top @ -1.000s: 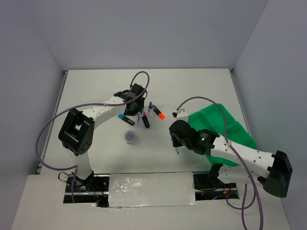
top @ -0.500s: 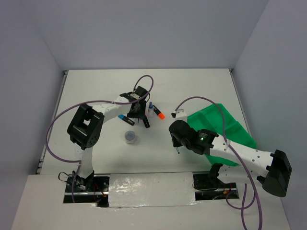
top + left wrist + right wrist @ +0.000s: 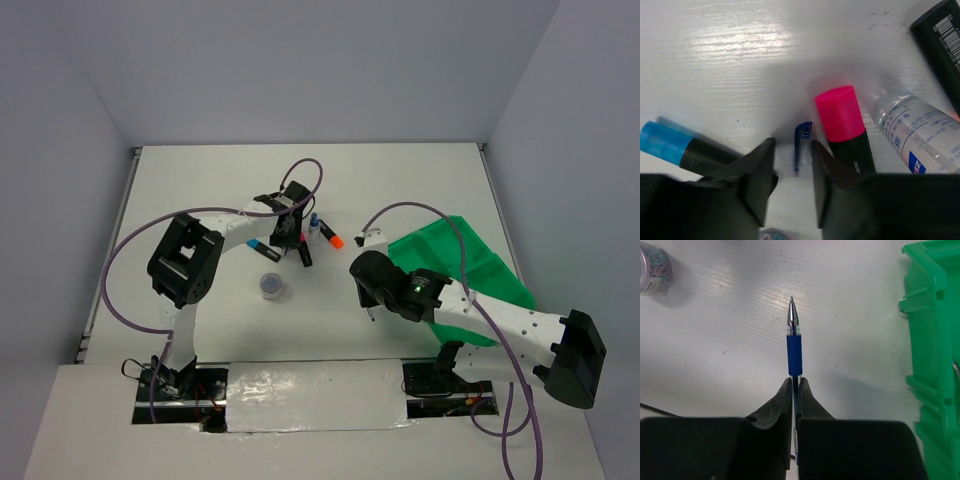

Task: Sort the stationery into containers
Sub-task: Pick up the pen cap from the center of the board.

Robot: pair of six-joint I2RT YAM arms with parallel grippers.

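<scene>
As right hand [image 3: 795,382] clamps, silver-tipped blue pen [image 3: 794,347]

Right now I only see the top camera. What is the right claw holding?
Observer: The right claw is shut on a blue pen, tip pointing away from it.
Operator: And the other one?
Observer: The left claw is open, a thin blue item lying between its fingers, beside the pink highlighter.
Operator: What's in the tub?
Observer: It is clear, with coloured loops inside, maybe clips.

Barcode on a black highlighter [image 3: 939,36]; bottle [image 3: 912,132] print illegible.
</scene>
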